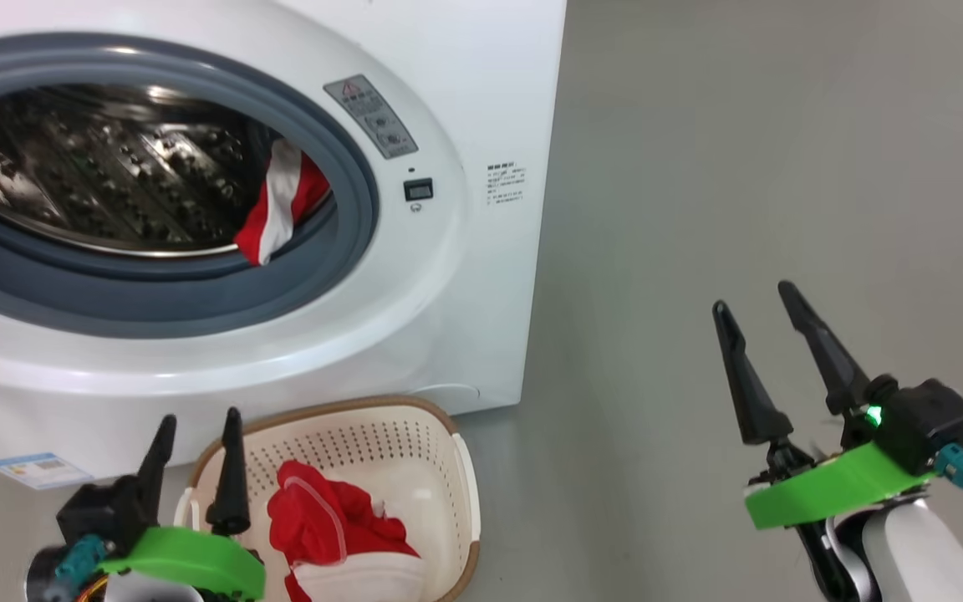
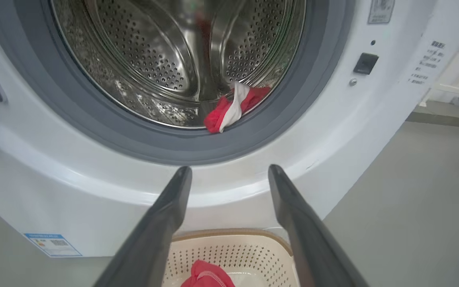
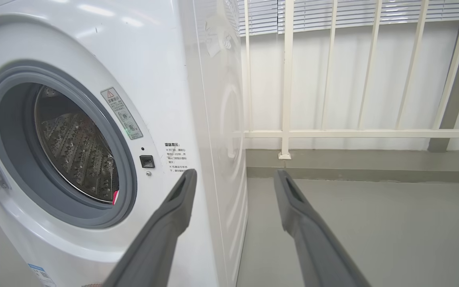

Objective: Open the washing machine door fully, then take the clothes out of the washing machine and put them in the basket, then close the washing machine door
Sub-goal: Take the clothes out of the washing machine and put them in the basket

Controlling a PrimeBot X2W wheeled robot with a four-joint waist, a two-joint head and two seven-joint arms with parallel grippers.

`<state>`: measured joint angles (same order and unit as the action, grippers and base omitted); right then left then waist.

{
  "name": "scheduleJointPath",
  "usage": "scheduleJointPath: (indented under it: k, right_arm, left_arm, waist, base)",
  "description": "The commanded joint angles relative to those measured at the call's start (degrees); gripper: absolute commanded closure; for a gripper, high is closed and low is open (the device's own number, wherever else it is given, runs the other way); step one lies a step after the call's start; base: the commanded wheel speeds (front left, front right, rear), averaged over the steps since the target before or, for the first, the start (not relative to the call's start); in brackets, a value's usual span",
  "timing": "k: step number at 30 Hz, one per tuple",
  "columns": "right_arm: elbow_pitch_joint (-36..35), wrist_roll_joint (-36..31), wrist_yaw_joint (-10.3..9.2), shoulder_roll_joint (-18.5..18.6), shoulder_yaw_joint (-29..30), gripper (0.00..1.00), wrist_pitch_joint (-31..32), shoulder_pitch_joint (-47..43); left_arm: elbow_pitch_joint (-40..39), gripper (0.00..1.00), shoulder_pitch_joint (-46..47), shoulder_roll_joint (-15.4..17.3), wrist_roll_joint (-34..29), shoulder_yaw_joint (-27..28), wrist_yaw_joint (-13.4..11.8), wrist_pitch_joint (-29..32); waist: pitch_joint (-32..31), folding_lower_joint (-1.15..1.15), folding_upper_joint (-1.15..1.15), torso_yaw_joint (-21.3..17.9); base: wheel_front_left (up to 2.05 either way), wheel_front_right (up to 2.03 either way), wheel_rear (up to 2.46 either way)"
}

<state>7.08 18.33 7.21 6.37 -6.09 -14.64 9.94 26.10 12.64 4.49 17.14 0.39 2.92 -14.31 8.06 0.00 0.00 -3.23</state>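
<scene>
Head view: your left gripper [image 1: 201, 415] is spread wide and empty, low over the far rim of the basket [image 1: 415, 411]. A red pile [image 1: 331, 518] lies in the basket just to the gripper's right. One red garment [image 1: 281, 209] with a white band hangs over the grey gasket [image 1: 356, 180] of the washing machine [image 1: 465, 276], above those fingers, ahead of them and a little to their right. Your right gripper [image 1: 752, 296] is also splayed and holds nothing, well off to the side over bare floor.

Left wrist view: the red garment [image 2: 235, 107] sits almost dead ahead of the left gripper [image 2: 229, 168], above the fingertips and barely right of centre. It is draped where the steel drum [image 2: 153, 59] meets the rubber. The basket [image 2: 229, 243] is directly beneath the fingers.

The step in hand looks like fetching this piece. Rise and push forward with the jaws wide. Aim for the bunched red cloth, not the thin white band, and straddle it before you close. Stay off the rubber lip so you do not pinch it. The fabric looks limp and will likely trail, so lift it clear of the lip before drawing back, then lower it straight into the basket.

Right wrist view: the right gripper [image 3: 235, 172] frames the machine's front corner. The garment is only a red sliver [image 3: 115, 197] ahead and to its left. Leave this arm parked, out of the left arm's path.
</scene>
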Motion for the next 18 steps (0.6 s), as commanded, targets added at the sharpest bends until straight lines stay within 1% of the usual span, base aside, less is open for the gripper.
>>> scheduleJointPath:
  k: [1, 3, 4, 6, 9, 18]
  right_arm:
    - [-1.1, -0.5, 0.28, -0.1, -0.8, 0.00, -0.4, -0.5]
    - [-0.9, -0.7, 0.28, -0.1, -0.8, 0.00, -0.4, -1.2]
    - [-0.9, -0.7, 0.28, -0.1, -0.8, 0.00, -0.4, -1.2]
    - [-0.8, -0.9, 0.28, -0.2, -0.9, 0.00, -0.4, -1.7]
    - [-0.8, -1.0, 0.28, -0.2, -0.7, 0.00, -0.4, -2.2]
    - [-2.2, -2.1, 0.28, 0.0, 0.4, 0.00, -0.4, -4.1]
  left_arm:
    - [-4.9, 0.00, -1.6, 0.9, -2.1, 1.9, -0.5, -0.7]
    - [-9.4, 0.00, -3.8, 0.5, -3.8, 2.2, -0.3, -0.7]
    - [-9.4, 0.00, -3.8, 0.5, -3.8, 2.2, -0.3, -0.7]
    - [-13.2, 0.00, -5.6, 0.1, -4.8, 2.8, -0.3, -0.7]
    - [-16.7, 0.00, -7.9, -0.4, -5.2, 4.0, -0.1, -0.7]
    - [-21.6, 0.00, -12.2, -1.2, -5.6, 5.7, 0.6, -0.7]
  waist:
    - [-1.4, 0.00, 0.00, 0.1]
    - [-1.9, 0.00, 0.00, 0.2]
    - [-1.9, 0.00, 0.00, 0.2]
    - [-2.4, 0.00, 0.00, 0.3]
    - [-3.0, 0.00, 0.00, 0.1]
    - [-5.3, 0.00, 0.00, -0.3]
  base:
    - [0.00, 0.00, 0.00]
    - [0.00, 0.00, 0.00]
    - [0.00, 0.00, 0.00]
    - [0.00, 0.00, 0.00]
    - [0.00, 0.00, 0.00]
    - [0.00, 0.00, 0.00]
